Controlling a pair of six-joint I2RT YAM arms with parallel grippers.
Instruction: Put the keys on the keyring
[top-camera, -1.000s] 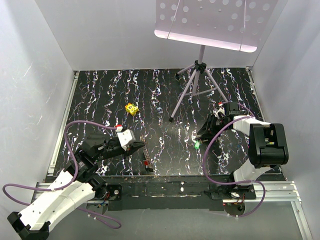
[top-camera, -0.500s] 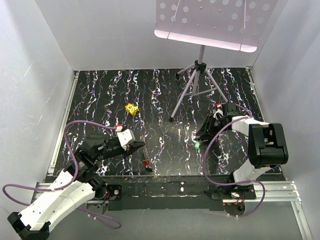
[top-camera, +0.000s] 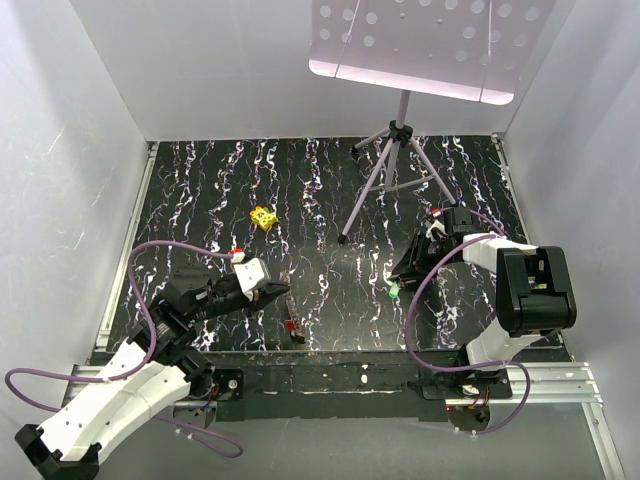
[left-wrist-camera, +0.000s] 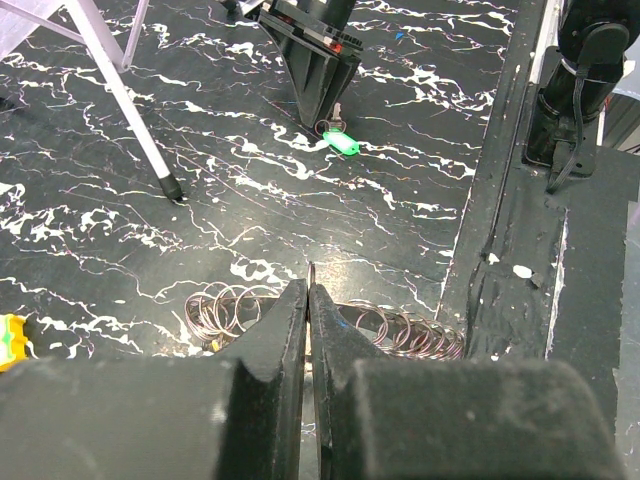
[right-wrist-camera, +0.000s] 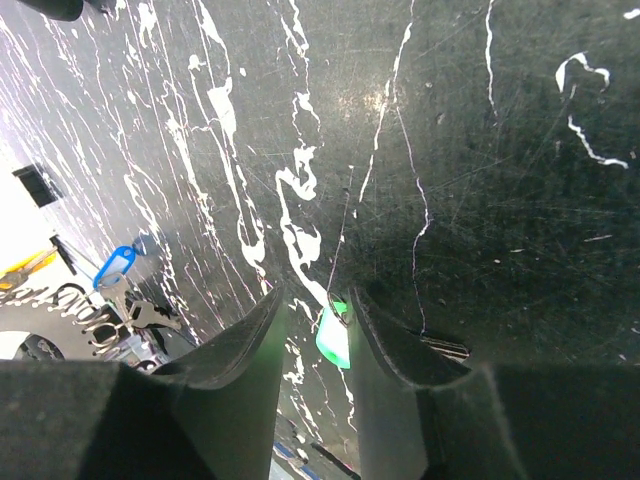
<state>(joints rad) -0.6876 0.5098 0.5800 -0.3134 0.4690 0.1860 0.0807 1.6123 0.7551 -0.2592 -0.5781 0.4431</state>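
No lettering, brand, number or sign can be read in any view. The yellow block (top-camera: 263, 217) on the counter (top-camera: 320, 200) carries dark spots, perhaps pips, but they show too small to count.

Yellow block (top-camera: 263, 217) on marbled table (top-camera: 200, 190); tripod stand (top-camera: 399, 132) rear right.

Counted: one tripod stand (top-camera: 401, 128), one yellow block (top-camera: 263, 217) left of it, and one key tag in view. One green key (top-camera: 393, 291) tag lies in front of the stand and one wire coil (top-camera: 292, 326) front-left of it. One blue handle (right-wrist-camera: 115, 265) shows in the right wrist view only.
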